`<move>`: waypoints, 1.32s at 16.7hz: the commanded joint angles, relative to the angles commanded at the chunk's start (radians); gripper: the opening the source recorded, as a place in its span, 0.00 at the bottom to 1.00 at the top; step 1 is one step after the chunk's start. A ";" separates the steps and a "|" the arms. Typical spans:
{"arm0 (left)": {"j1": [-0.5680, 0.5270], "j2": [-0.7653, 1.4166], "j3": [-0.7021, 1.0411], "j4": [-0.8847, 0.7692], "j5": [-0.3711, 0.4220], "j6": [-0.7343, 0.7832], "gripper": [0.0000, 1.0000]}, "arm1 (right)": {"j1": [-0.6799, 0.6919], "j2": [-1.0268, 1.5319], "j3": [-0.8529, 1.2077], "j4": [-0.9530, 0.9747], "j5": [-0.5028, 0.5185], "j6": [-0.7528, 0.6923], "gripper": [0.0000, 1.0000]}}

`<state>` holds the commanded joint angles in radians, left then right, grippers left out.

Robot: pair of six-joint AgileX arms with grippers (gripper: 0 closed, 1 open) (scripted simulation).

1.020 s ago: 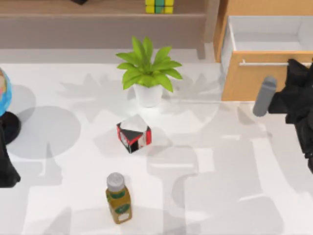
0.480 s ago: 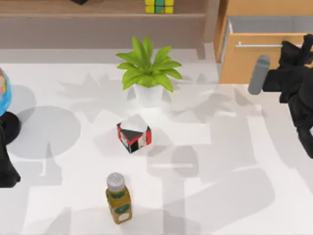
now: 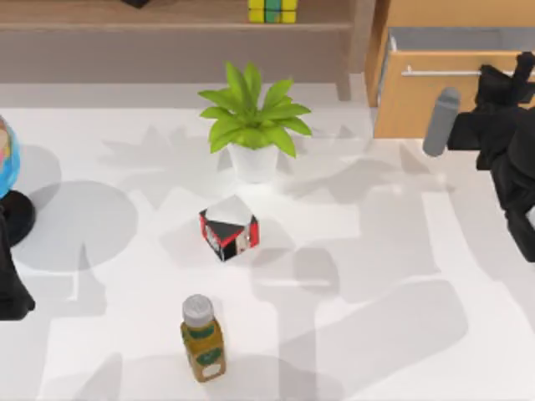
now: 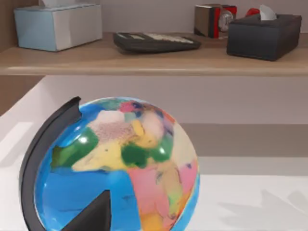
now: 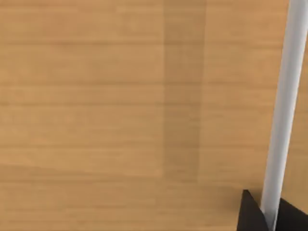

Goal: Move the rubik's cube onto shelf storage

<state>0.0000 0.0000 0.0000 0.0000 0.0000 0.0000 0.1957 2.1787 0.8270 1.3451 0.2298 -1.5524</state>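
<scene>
The rubik's cube (image 3: 272,10), yellow and green squares on top, rests on the light-brown shelf storage board (image 3: 150,15) at the back, left of its beige post (image 3: 361,38). My right gripper (image 3: 508,75) is far to the right of it, at the front of the orange-tan drawer (image 3: 422,96). In the right wrist view its dark fingertips (image 5: 251,214) flank the silver handle (image 5: 284,106) closely, shut on it. My left arm (image 3: 10,280) is parked at the table's left edge.
A potted plant (image 3: 253,125) stands below the shelf. A red-black-white box (image 3: 228,230) and a bottle (image 3: 202,338) sit mid-table. A globe (image 3: 7,159) is at the left edge. Tissue boxes and a calculator (image 4: 156,42) lie on the shelf board (image 4: 144,62).
The drawer has slid back into the cabinet, and my right gripper moved toward the back with its handle. The cube and the left arm have not moved.
</scene>
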 joint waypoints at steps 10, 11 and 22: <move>0.000 0.000 0.000 0.000 0.000 0.000 1.00 | -0.021 0.086 0.189 -0.105 -0.022 -0.002 0.00; 0.000 0.000 0.000 0.000 0.000 0.000 1.00 | -0.024 0.095 0.209 -0.117 -0.024 -0.002 0.00; 0.000 0.000 0.000 0.000 0.000 0.000 1.00 | -0.032 0.122 0.277 -0.159 -0.032 0.001 0.30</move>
<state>0.0000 0.0000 0.0000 0.0000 0.0000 0.0000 0.1634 2.3012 1.1035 1.1857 0.1973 -1.5517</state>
